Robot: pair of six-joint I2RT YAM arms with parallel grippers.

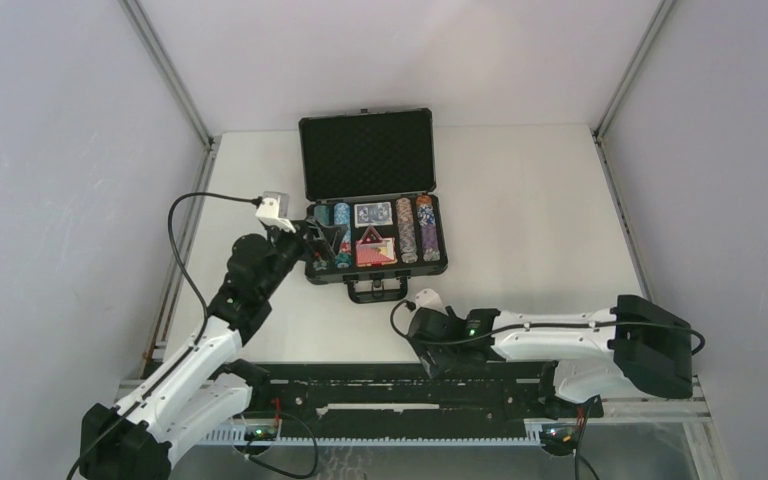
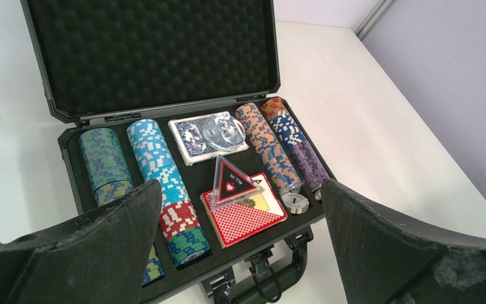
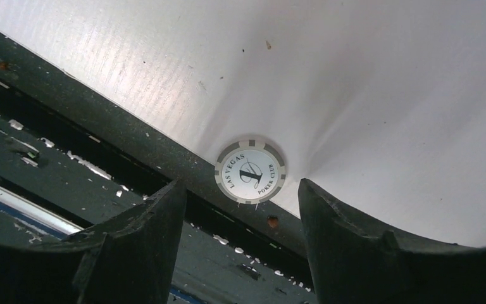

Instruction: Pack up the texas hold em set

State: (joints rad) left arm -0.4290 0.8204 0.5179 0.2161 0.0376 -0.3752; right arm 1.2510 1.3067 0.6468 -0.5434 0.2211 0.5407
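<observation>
The right gripper (image 3: pixel 240 190) has its jaws standing apart and gripping nothing; a white poker chip (image 3: pixel 250 171) lies flat between them on the surface (image 3: pixel 354 76), right at its near edge. It reads "LAS VEGAS POKER CLUB" around a large "1". The left gripper (image 2: pixel 240 187) hangs with jaws spread wide and empty over the 7 o'clock corner of the open black briefcase (image 2: pixel 68 158). Inside, from 9 to 3 o'clock, lie a green chip row (image 2: pixel 104 161), a blue chip row (image 2: pixel 155 158), the two decks, then an orange chip row (image 2: pixel 266 145) and a purple chip row (image 2: pixel 300 155). The blue deck (image 2: pixel 193 139) sits at 12 o'clock under a clear round button (image 2: pixel 224 130). The red deck (image 2: pixel 243 221) sits at 6 o'clock under a triangular button (image 2: pixel 231 180) showing a red heart; its lettering is too small to read. The foam-lined lid (image 2: pixel 152 50) stands upright.
</observation>
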